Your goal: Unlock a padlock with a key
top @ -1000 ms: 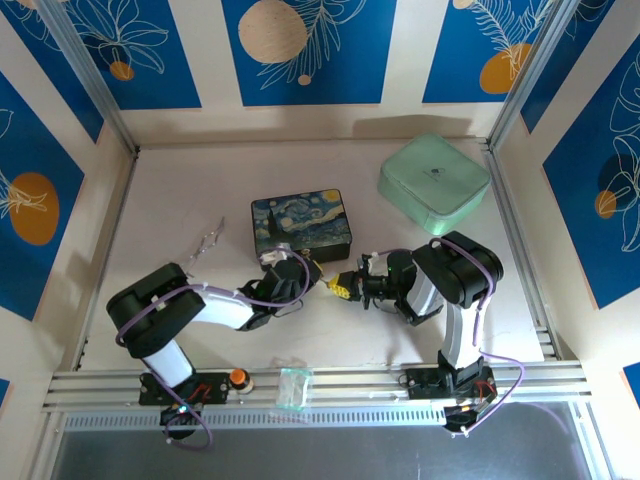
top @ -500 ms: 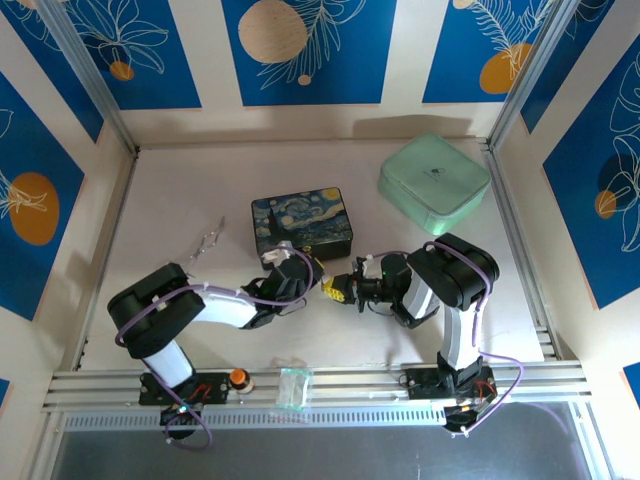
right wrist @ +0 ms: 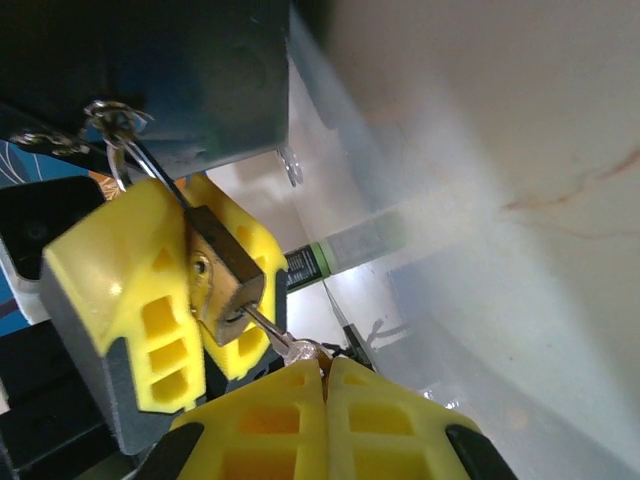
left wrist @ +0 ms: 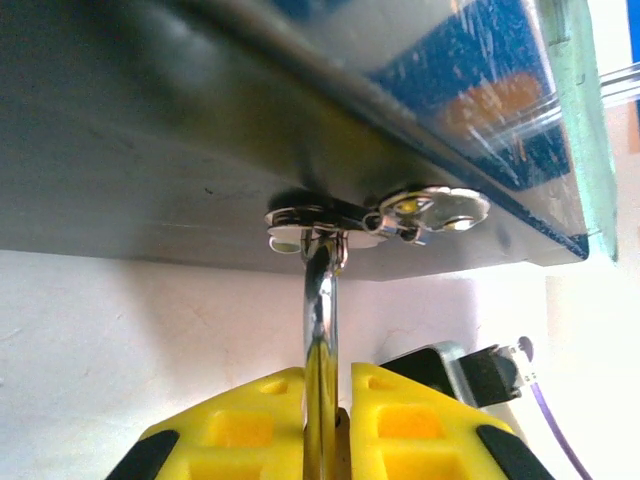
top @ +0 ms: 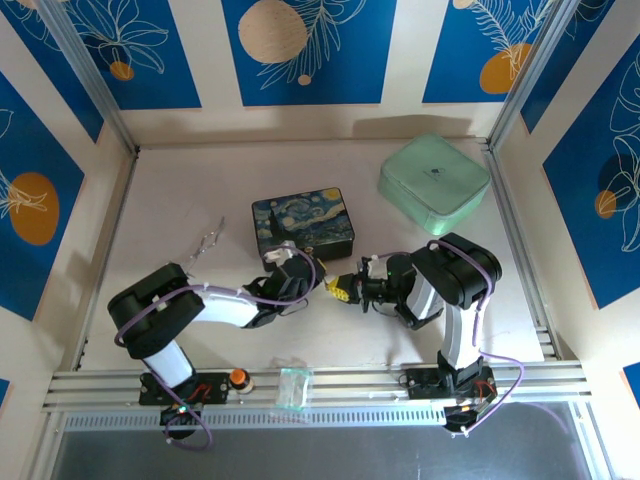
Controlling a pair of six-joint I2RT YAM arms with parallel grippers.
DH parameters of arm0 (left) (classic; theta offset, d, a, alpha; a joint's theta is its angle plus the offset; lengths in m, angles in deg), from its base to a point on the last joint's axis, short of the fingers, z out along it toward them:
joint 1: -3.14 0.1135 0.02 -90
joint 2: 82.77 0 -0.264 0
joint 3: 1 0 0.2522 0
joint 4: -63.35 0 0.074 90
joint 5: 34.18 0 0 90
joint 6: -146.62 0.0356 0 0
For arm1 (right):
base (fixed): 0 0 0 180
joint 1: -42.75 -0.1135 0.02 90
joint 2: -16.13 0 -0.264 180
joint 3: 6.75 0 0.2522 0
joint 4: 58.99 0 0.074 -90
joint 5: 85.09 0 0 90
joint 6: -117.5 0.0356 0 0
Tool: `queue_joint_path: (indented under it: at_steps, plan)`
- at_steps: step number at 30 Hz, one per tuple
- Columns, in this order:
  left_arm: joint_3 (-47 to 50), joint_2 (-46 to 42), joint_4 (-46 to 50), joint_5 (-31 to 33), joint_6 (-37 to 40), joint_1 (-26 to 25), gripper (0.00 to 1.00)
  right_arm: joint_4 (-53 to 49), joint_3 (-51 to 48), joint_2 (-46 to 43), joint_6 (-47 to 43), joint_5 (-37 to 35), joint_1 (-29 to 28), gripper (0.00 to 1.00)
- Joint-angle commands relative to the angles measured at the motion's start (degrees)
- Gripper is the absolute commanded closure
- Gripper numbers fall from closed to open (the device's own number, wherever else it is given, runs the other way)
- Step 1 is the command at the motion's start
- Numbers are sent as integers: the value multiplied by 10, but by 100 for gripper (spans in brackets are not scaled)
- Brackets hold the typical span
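Left tool point(top: 320, 283) clamped, right tool point(top: 341, 290) fully closed; arms bent inward, tips meeting.

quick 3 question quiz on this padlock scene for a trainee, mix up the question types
1. True or false: the padlock is hooked through the clasp of the painted box.
2. Which claw grips the key? A: left. B: right.
3. Fill in: the left claw is shut on the ____.

Key:
1. True.
2. B, the right claw.
3. Padlock.
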Motion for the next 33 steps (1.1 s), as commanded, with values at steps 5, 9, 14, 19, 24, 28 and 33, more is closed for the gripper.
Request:
queue_joint_path:
  at_steps: [5,9,14,19,24,28,33]
  plan:
    - [-20,3,41,-36,27,-23,100,-9,4,5,-5,-19,3,100]
    - [-13,16,11,-40,12,-23,100,-7,10,8,-3,-27,-11,100]
    - [-10,18,-11,-54,0,-24,100,-4,8,14,-7,-36,-4,100]
    - [-9,5,-4,-53,0,-28,100,1,20,17,1,-44,-5,100]
    - [-13,7,-7,-52,-4,-37,100,2,33,0,23,-69,-28,100]
    - [-17,5,-13,-59,-3,-41,100,-12,37,-12,21,-83,-30,100]
    - [-12,0,-16,-66,-7,-43,100,-9,25,-22,17,-97,-21,100]
